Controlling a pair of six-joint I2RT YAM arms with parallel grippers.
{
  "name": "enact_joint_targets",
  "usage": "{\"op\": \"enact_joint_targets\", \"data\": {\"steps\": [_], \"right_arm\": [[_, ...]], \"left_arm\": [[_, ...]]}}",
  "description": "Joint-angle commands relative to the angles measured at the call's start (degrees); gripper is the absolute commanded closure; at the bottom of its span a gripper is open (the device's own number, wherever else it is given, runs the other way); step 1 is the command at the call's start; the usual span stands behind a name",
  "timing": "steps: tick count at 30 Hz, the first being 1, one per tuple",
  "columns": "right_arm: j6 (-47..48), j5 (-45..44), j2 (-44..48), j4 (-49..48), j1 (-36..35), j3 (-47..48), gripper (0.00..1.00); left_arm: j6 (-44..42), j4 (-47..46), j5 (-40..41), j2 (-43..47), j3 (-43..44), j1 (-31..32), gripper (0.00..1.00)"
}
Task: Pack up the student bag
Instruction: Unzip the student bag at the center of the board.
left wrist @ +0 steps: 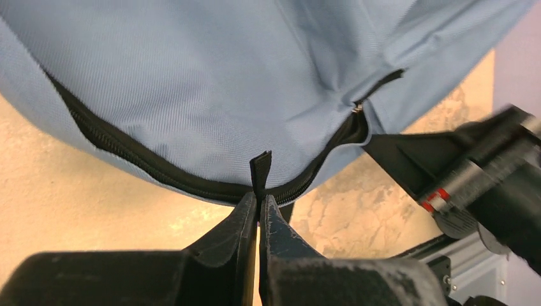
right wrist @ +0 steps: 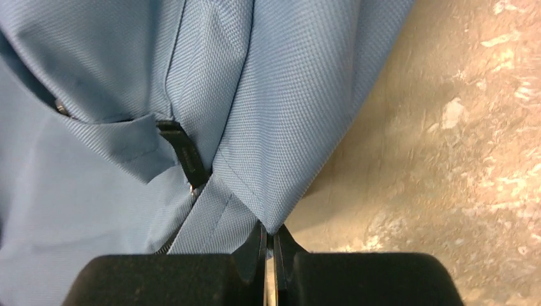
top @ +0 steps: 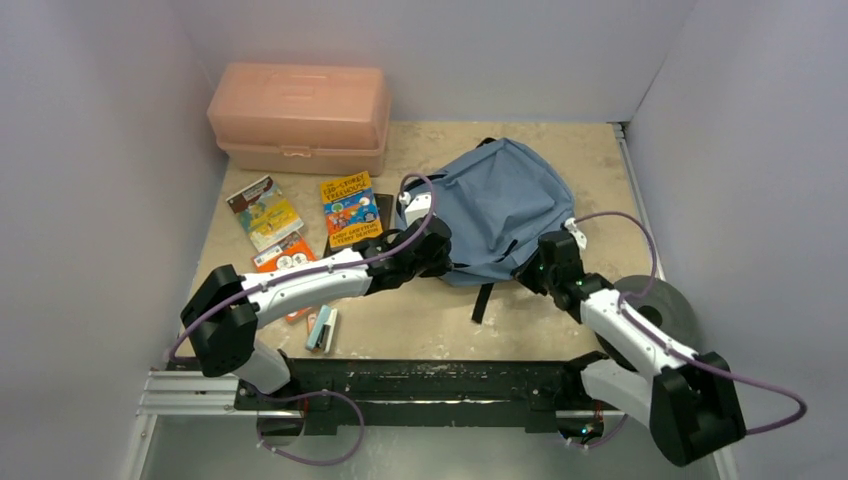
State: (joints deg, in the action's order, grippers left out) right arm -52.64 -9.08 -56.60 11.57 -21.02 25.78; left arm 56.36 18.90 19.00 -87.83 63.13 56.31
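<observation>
The dusty-blue student bag lies flat on the table at centre right, a black strap trailing off its near edge. My left gripper is at the bag's near left edge, shut on a black zipper pull tab that stands up from the black zipper. My right gripper is at the bag's near right corner, shut on a fold of the blue fabric. A second black zipper pull lies on the bag in the right wrist view. Three books lie left of the bag.
A salmon-pink plastic box stands at the back left. A small stapler lies near the front left. A grey roll sits at the right edge behind my right arm. White walls enclose the table.
</observation>
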Motion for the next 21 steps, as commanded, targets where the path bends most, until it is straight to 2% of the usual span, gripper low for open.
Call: {"op": "enact_joint_targets", "data": {"steps": [1,2,3,4,8,9,10,14,17,21], "right_arm": [[8.02,12.93,-7.96,11.73,5.26,7.16,0.97],[8.02,16.51,-8.89,13.86,5.28,8.5,0.97],[8.0,17.58,-9.14,16.72,5.33,9.57,0.6],[7.78,16.19,-8.55,19.77,5.3,10.27,0.53],[7.78,11.02,-2.45,28.06,5.29,12.55,0.53],[6.78,10.76,-0.72,29.44,5.28,13.42,0.48],[3.2,11.38,1.01,30.18,5.26,13.9,0.26],[-4.49,17.91,7.11,28.78,5.24,13.56,0.21],[-10.7,18.04,9.62,27.55,5.28,12.96,0.04],[-17.13,17.66,9.58,20.67,5.36,10.54,0.04]], "left_arm": [[-2.52,-5.43,-3.92,1.06,5.21,-0.33,1.0],[-2.61,-5.74,-4.99,0.02,6.35,-0.32,1.0],[-2.61,-6.01,-6.38,-1.18,7.94,-0.29,1.0],[-2.69,-6.22,-7.54,-2.34,9.06,-0.33,1.0],[-3.32,-8.95,-11.75,-5.41,11.13,-0.33,1.0],[-3.68,-9.02,-12.57,-6.03,11.84,-0.37,1.0],[-3.86,-9.12,-13.31,-6.52,12.49,-0.33,1.0],[-2.99,-10.59,-15.97,-7.88,13.81,-0.33,1.0],[-1.99,-10.86,-16.96,-8.1,13.93,-0.33,1.0],[-0.47,-12.39,-18.7,-7.88,12.63,-0.33,1.0]]}}
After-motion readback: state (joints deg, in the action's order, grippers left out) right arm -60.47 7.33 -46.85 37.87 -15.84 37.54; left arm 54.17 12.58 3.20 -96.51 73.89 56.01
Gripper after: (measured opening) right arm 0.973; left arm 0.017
